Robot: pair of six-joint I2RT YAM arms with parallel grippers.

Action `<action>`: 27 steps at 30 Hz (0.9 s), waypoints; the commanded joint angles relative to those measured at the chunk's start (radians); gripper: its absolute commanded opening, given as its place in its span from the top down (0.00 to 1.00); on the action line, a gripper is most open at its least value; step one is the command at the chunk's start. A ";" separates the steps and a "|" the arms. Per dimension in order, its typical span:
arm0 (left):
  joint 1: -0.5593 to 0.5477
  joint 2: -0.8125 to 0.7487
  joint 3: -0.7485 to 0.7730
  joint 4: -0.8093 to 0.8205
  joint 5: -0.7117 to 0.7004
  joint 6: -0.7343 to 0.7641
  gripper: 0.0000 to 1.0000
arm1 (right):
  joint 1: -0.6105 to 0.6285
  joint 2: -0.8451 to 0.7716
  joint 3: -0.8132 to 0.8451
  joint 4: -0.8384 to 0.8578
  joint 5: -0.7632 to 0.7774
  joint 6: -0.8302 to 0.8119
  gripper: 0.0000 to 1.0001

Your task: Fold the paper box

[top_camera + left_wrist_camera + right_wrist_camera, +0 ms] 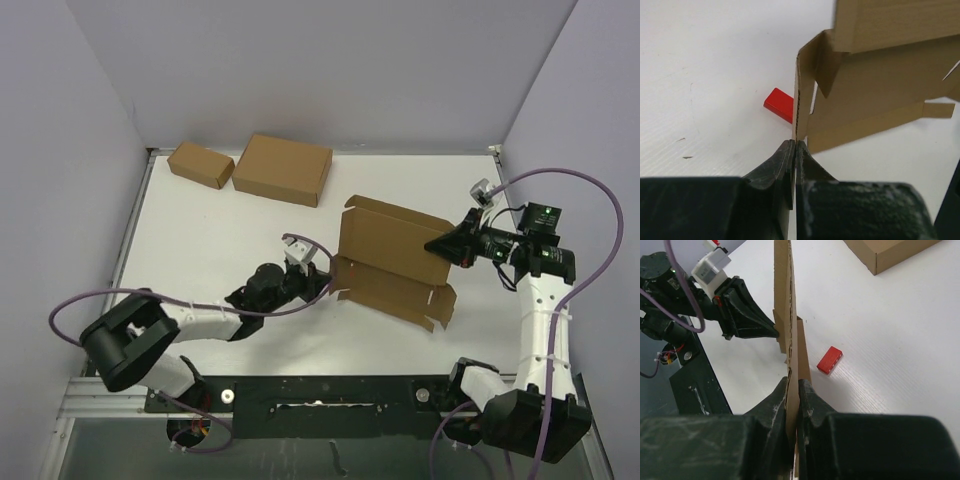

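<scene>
The paper box (390,260) is a thin brown cardboard mailer, partly unfolded and held up off the table between both arms. My left gripper (328,277) is shut on the box's left side flap; in the left wrist view the fingertips (795,142) pinch the flap's thin edge, with the rest of the paper box (880,85) spreading to the right. My right gripper (437,245) is shut on the box's right edge. The right wrist view shows its jaws (793,381) clamping the cardboard sheet (785,300) edge-on, with the left gripper (772,332) at the far side.
A small red block (779,104) (829,360) lies on the white table under the held box. At the back left sit a small brown box (200,164) and a larger brown box (282,168), the larger one also in the right wrist view (890,252).
</scene>
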 commanded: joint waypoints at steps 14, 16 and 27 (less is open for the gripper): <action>-0.076 -0.462 -0.105 -0.375 -0.116 0.071 1.00 | 0.131 0.040 -0.138 0.345 -0.156 0.122 1.00; -0.076 -0.462 -0.130 -0.348 -0.129 0.087 1.00 | 0.140 0.040 -0.161 0.358 -0.186 0.110 1.00; -0.078 -0.468 -0.270 -0.164 -0.142 0.153 1.00 | 0.185 0.016 -0.180 0.148 -0.244 -0.169 1.00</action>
